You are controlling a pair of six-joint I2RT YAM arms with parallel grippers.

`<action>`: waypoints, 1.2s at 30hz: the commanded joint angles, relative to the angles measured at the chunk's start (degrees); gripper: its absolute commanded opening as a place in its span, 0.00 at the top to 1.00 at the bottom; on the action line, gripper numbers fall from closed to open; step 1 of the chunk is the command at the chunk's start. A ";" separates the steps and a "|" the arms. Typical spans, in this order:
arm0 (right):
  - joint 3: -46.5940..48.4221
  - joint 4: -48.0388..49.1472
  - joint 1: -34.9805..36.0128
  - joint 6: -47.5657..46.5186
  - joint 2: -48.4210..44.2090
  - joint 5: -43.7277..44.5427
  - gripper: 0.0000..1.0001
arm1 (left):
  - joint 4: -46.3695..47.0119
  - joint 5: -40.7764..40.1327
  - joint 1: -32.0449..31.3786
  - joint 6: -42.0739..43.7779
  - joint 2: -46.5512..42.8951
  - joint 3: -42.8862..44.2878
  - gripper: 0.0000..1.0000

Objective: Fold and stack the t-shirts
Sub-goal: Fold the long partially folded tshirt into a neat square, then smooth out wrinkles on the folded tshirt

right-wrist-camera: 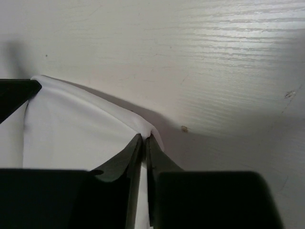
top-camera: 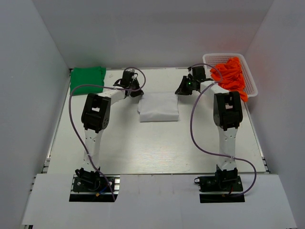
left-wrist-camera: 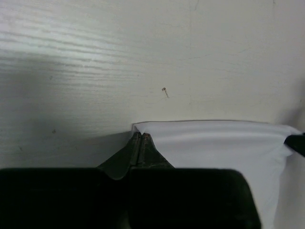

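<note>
The white t-shirt [top-camera: 158, 107] lies folded into a rectangle at the middle of the table. My left gripper [top-camera: 139, 90] is shut on its far left corner [left-wrist-camera: 143, 129]. My right gripper [top-camera: 180, 90] is shut on its far right corner [right-wrist-camera: 150, 131]. The cloth between them [left-wrist-camera: 219, 148] is pulled taut, and it also covers the lower left part of the right wrist view [right-wrist-camera: 71, 129]. The bright green t-shirt [top-camera: 87, 79] lies folded at the far left corner of the table, apart from both grippers.
A white plastic lattice basket [top-camera: 250, 78] stands at the far right with orange cloth [top-camera: 231, 74] spilling from it. White walls close in the table on three sides. The arm bases [top-camera: 93, 183] sit at the near edge.
</note>
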 commanded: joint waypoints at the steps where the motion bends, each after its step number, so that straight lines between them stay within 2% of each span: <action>1: 2.64 -1.20 -0.34 -2.59 -0.33 -3.04 0.81 | -3.80 -0.34 0.51 -0.17 -3.02 2.66 0.78; 2: 2.99 -1.54 -0.34 -2.77 -0.68 -3.13 0.71 | -4.85 -1.56 0.51 0.35 -3.03 3.45 0.60; 3: 3.08 -1.81 -0.17 -3.12 -2.17 -3.22 0.67 | -5.91 -2.10 0.51 0.35 -4.59 4.77 0.38; 5: 3.69 -2.69 -0.25 -3.82 -4.80 -3.48 0.51 | -8.11 -3.85 0.51 2.02 -6.27 5.48 0.00; 7: 3.69 -3.74 -0.17 -3.39 -6.30 -3.57 0.43 | -10.30 -4.39 0.51 2.02 -9.42 5.48 0.00; 8: 3.17 -4.01 -0.25 -3.21 -9.62 -3.57 0.10 | -11.01 -4.91 0.51 2.02 -10.57 5.48 0.00; 10: 2.29 -4.45 -0.43 -2.51 -11.66 -3.83 0.10 | -12.67 -4.91 0.51 2.02 -13.03 5.48 0.00; 14: -7.01 -1.21 0.19 -0.67 -20.70 -4.53 0.10 | -15.32 -4.93 -0.90 2.12 -18.84 3.65 0.00; 16: -13.05 0.38 0.88 0.74 -23.97 -7.69 0.10 | -13.75 1.63 -1.42 -0.16 -22.00 1.45 0.00; 20: -21.61 6.60 2.64 4.07 -28.63 -12.70 0.10 | -4.36 13.08 -3.44 -4.91 -24.38 -8.30 0.00; 24: -28.72 14.06 5.01 7.59 -28.55 -16.75 0.10 | -3.81 21.43 -6.60 -6.85 -22.28 -10.33 0.00; 27: -32.94 20.15 5.89 11.10 -26.36 -19.39 0.10 | -3.28 22.59 -7.40 -7.38 -20.96 -14.10 0.00; 29: -36.11 22.87 5.20 14.18 -24.08 -21.48 0.10 | -1.97 23.21 -7.40 -9.13 -20.34 -19.28 0.00; 30: -38.47 28.45 5.02 17.06 -23.11 -22.19 0.10 | 0.21 25.39 -7.40 -9.92 -19.82 -21.30 0.00; 32: -41.65 32.53 4.05 17.79 -21.79 -21.86 0.10 | 3.99 26.90 -5.74 -13.00 -19.81 -28.15 0.00; 33: -42.88 33.16 3.53 17.53 -20.82 -21.33 0.10 | 6.97 26.90 -5.73 -13.01 -19.81 -31.75 0.00; 36: -42.98 31.77 2.74 16.57 -17.31 -21.06 0.10 | 7.00 24.88 -5.20 -11.52 -19.29 -32.75 0.00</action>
